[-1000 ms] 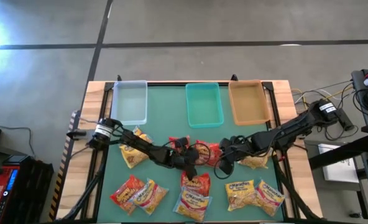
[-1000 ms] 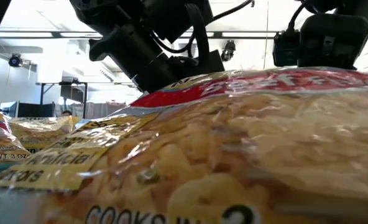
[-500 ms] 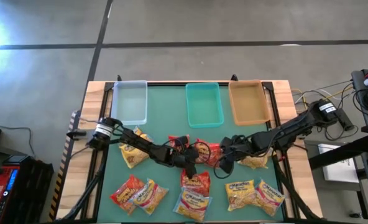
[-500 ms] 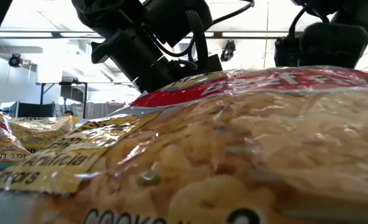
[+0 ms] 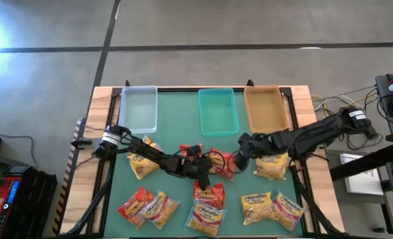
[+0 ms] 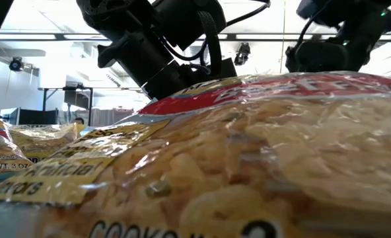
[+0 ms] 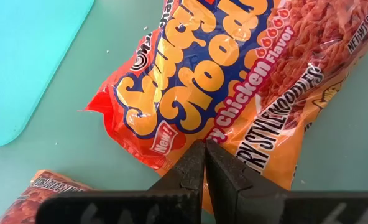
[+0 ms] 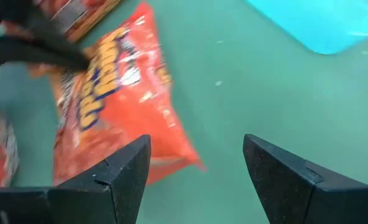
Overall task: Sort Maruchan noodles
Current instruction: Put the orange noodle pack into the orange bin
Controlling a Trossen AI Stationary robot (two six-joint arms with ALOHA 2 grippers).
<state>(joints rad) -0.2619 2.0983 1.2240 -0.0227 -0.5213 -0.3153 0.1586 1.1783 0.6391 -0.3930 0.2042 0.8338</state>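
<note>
We see the left claw pinched shut at mid-counter, touching an orange packet. The right claw gapes wide, empty, nearby. Other packets line the front edge.

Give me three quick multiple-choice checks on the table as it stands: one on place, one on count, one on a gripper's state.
1. Where do the bins sit?
A. Along the far edge of the table
B. Among the noodle packets
C. On the floor

2. How many bins are there?
A. Two
B. Three
C. Five

3. How do the right gripper's jaws stand?
A. Open, holding nothing
B. Shut on a packet
C. Shut on a bin

Answers: 1 A, the clear bin, teal bin and tan bin line the far edge. 2 B, those three. 3 A, the right gripper shows a wide gap above the red packet.
</note>
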